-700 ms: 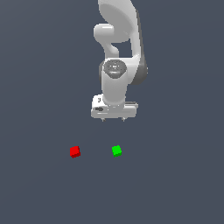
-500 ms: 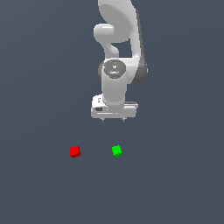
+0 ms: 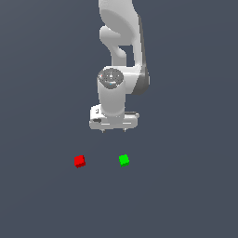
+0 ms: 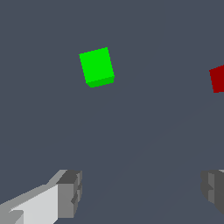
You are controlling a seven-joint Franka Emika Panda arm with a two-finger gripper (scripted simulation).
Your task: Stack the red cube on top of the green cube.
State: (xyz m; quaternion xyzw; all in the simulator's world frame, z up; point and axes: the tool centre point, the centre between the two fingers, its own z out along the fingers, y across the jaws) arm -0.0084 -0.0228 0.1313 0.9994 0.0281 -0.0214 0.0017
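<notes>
On the dark grey floor (image 3: 42, 195) the green cube (image 3: 124, 160) sat alone. The red cube (image 3: 79, 161) lay well apart from it, toward the exterior view's left, not touching it. Above the green cube, a little toward the red one, the gripper (image 3: 113, 131) hung in the air, its fingers (image 4: 70, 192) spread wide and holding nothing.

Red cube (image 3: 79, 161) and green cube (image 3: 124, 160), apart, flat on floor.
</notes>
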